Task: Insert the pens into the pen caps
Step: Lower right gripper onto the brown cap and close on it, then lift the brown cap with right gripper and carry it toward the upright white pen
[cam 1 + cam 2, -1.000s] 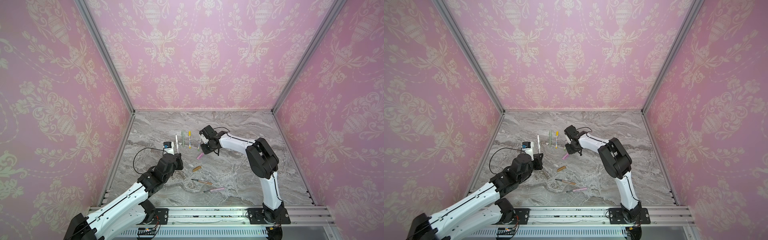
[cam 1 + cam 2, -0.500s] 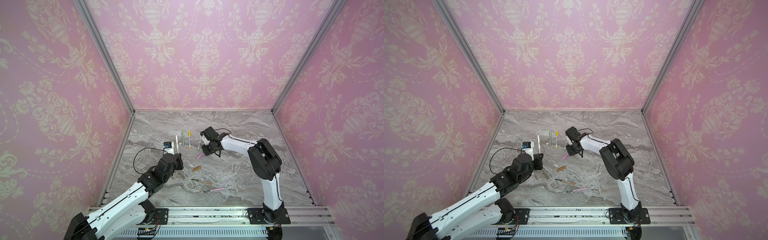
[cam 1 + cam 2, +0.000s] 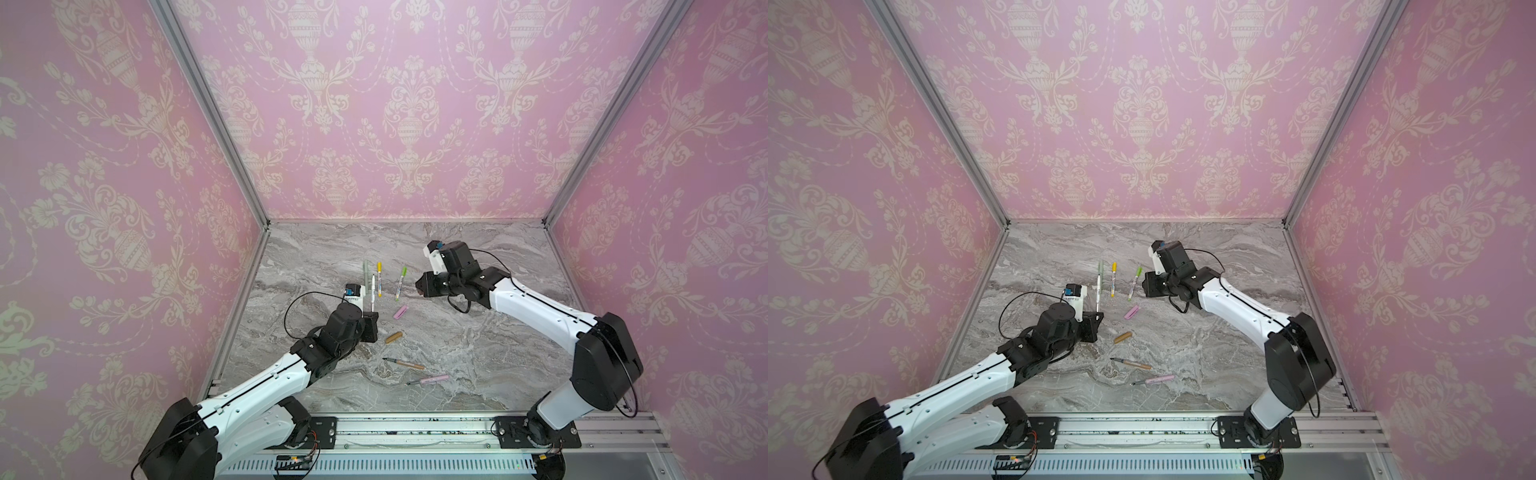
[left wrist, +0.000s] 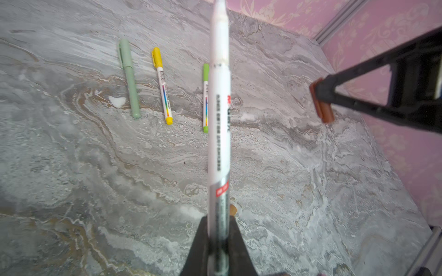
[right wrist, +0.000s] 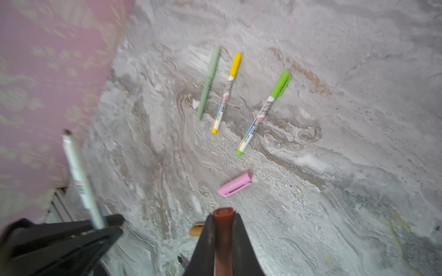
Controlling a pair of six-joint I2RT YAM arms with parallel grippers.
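While in left fingers point(image 4: 198, 248) — pen point(image 4: 218, 119) tip-outward

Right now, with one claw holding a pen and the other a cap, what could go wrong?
The white pen is pinched only near its back end by the left gripper, so it may tilt when the brown cap in the right gripper pushes on. Its tip is thin; a slightly misaimed cap could miss it.
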